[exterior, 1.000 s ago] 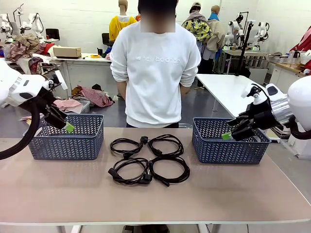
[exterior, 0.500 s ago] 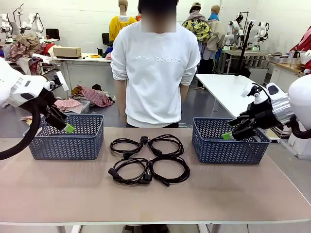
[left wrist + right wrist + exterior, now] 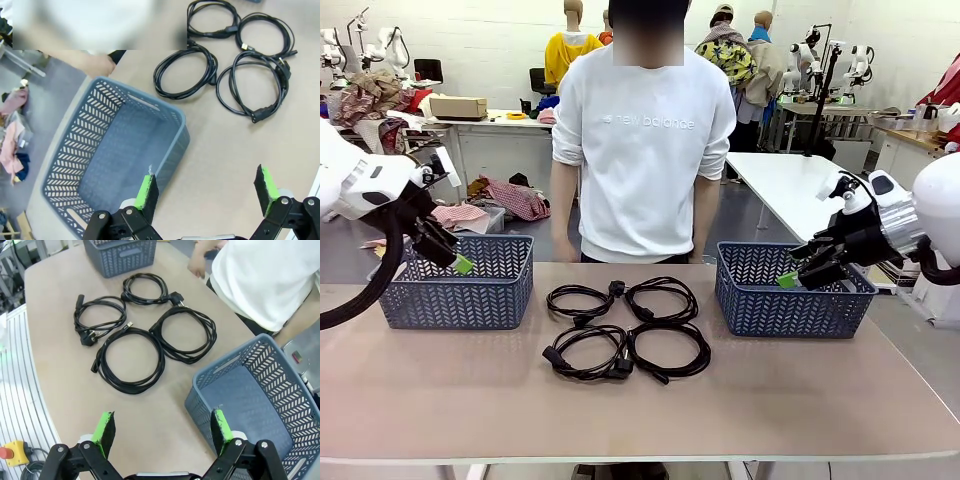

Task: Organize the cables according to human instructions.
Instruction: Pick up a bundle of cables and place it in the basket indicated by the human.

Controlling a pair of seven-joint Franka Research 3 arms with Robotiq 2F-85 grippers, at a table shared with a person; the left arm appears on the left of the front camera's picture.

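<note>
Jaws on left gripper (image 3: 206, 185) and right gripper (image 3: 162, 426): we log both wide open, empty. Table (image 3: 440, 400): one. Blue baskets: left basket (image 3: 460, 300), right basket (image 3: 790, 305), along the far edge. Cables (image 3: 620, 367): four coils mid-table, between the baskets.

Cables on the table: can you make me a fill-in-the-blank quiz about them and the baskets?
The coiled black cables number ____.
They lie ____ the left basket and the right basket.
Both baskets are ____.
The left pincer and right pincer both stand ____.
Missing words: four; between; empty; open.
</note>
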